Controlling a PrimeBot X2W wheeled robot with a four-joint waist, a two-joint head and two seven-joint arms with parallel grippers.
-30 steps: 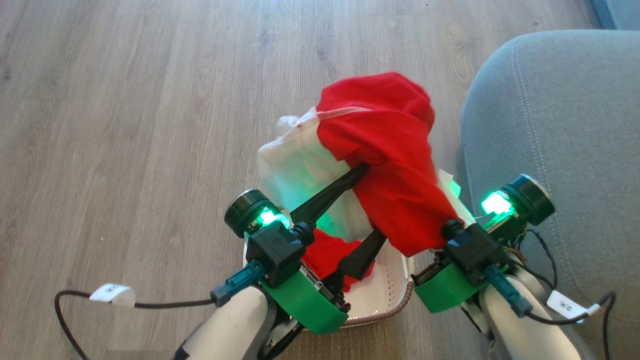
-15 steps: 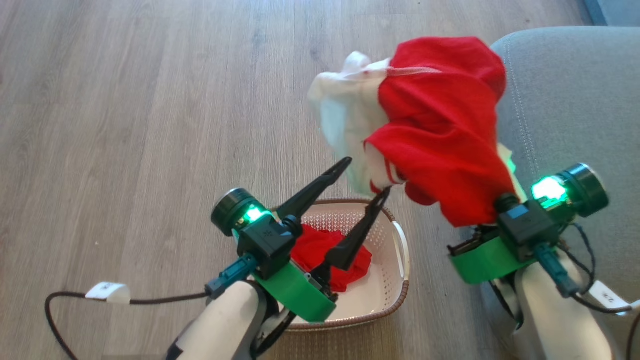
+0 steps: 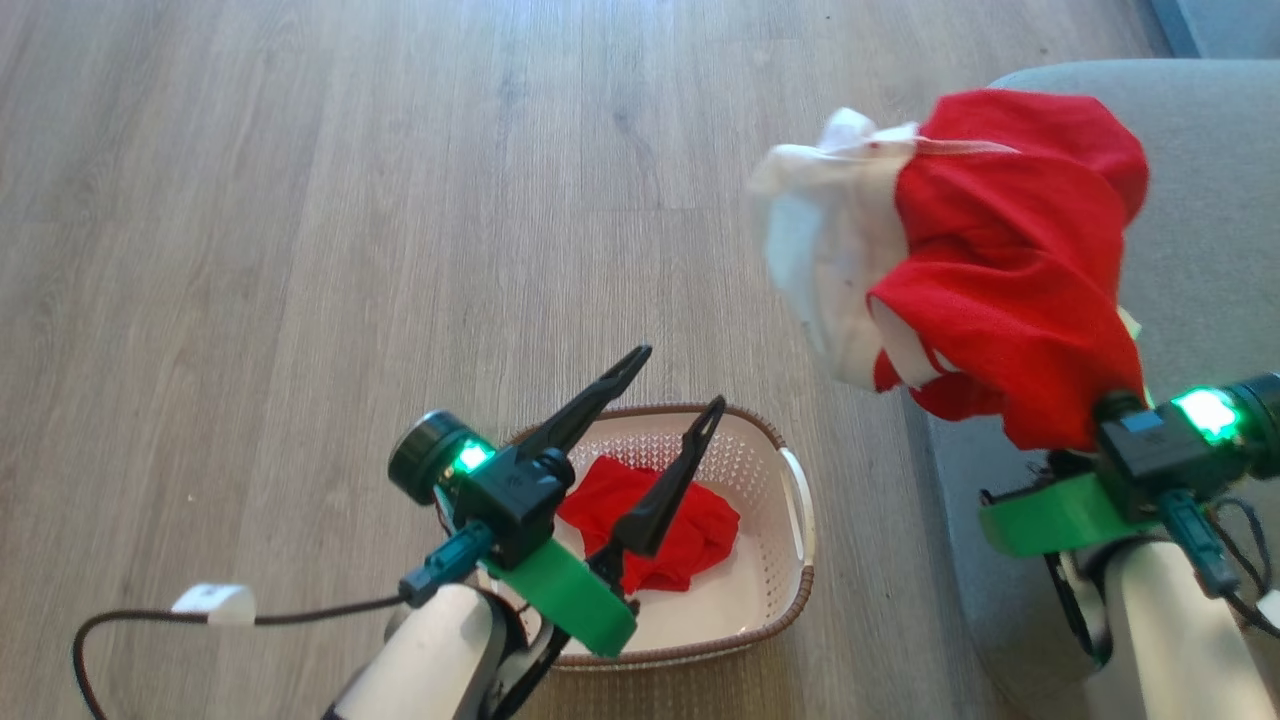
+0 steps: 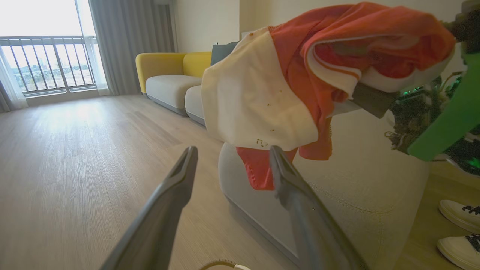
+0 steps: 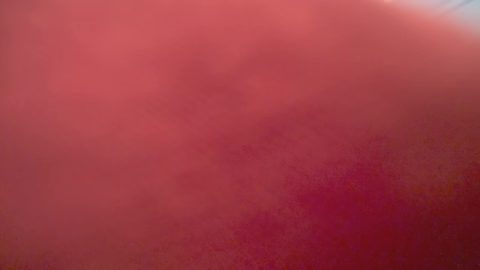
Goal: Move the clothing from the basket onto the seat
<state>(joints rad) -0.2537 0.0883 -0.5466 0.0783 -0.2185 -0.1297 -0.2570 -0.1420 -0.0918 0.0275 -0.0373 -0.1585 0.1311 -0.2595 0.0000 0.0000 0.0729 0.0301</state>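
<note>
Carrying red-and-white garment (image 3: 1000,260) clamped in closed right gripper (image 4: 371,101), upper right of frame, at seat (image 3: 1220,250) edge, not yet released. Leaving plain red garment (image 3: 650,520) in basket (image 3: 800,500), lower centre, under wide-open, empty left gripper (image 3: 679,376).

Left end effector (image 3: 680,380) is hanging low, fingers spread wide; right end effector (image 3: 1120,440) is clamping tight, sitting higher up.

red-and-white garment (image 3: 1010,260): 1, at 2 o'clock | plain red garment (image 3: 700,530): 1, at 6 o'clock | basket (image 3: 745,465): 1 | seat (image 3: 1220,280): 1, at 3 o'clock | white shoes (image 4: 458,210): 2
</note>
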